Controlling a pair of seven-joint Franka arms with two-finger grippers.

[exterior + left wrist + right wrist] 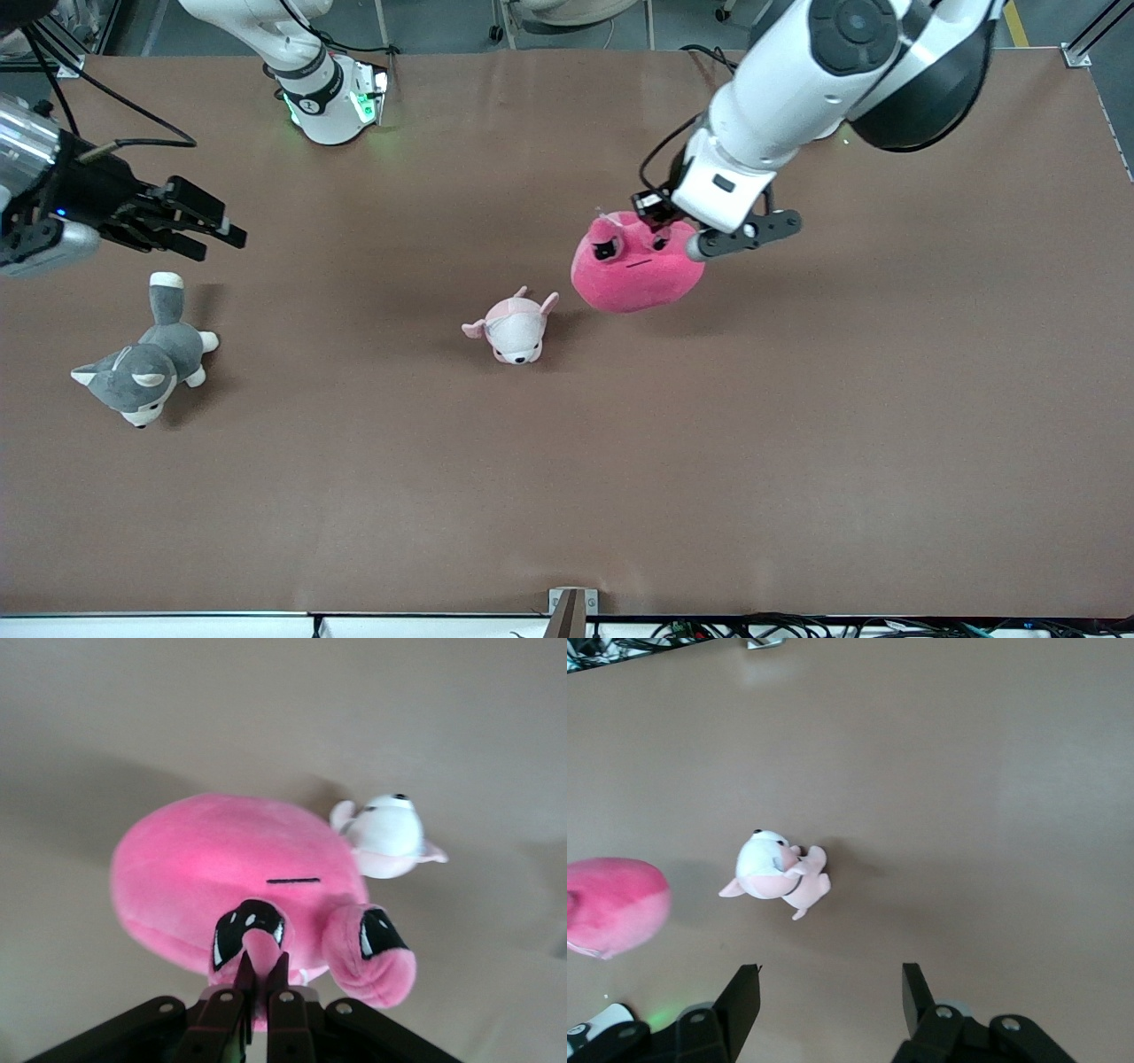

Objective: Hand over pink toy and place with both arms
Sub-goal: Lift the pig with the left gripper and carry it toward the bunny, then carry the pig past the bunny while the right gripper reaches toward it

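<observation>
The left hand is closed tight on a small fold of plush at the top of the pink toy, between its two black eyes, as the left wrist view shows; the toy hangs from that pinch with its rounded body below the hand, over the middle of the desk; its underside hangs clear of the desk; the pale pink-and-white plush lies on the desk just beside the toy, nearer to the front camera and toward the right arm's end; the right hand waits in the air at the right arm's end, fingers spread wide and holding nothing, over bare desk near the grey-and-white husky plush, which lies on the desk.
</observation>
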